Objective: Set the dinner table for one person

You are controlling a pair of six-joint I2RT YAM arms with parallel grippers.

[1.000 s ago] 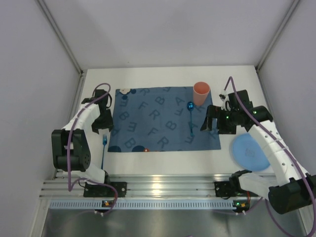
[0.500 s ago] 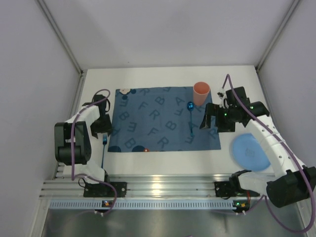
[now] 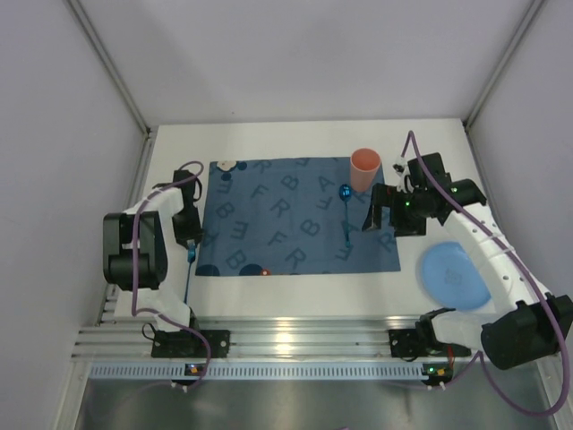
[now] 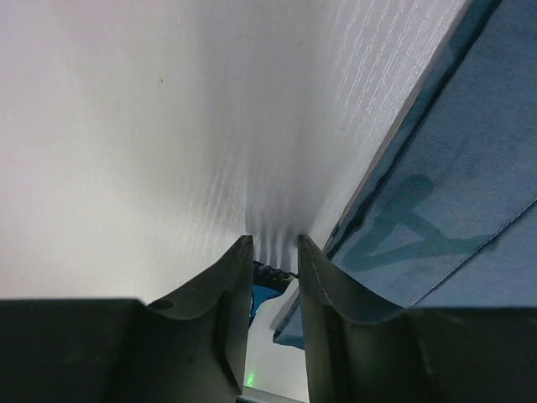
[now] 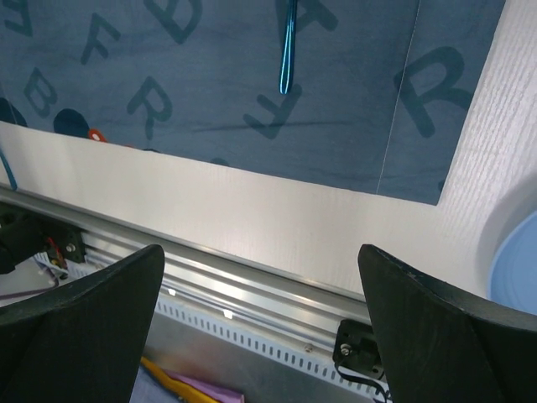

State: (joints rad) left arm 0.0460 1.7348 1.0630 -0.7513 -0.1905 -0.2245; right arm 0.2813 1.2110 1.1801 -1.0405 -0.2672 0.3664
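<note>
Lying under L fingers (image 4: 208, 295): dinner table (image 4: 126, 126)

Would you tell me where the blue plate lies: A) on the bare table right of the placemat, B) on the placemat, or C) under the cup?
A: the plate rests on the white table, beyond the right edge of the placemat.

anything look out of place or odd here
The round light blue plate sits off the dark blue letter-printed placemat, on the white tabletop to its right, while the shiny blue spoon lies on the mat. The salmon cup stands upright; nothing spilled.
</note>
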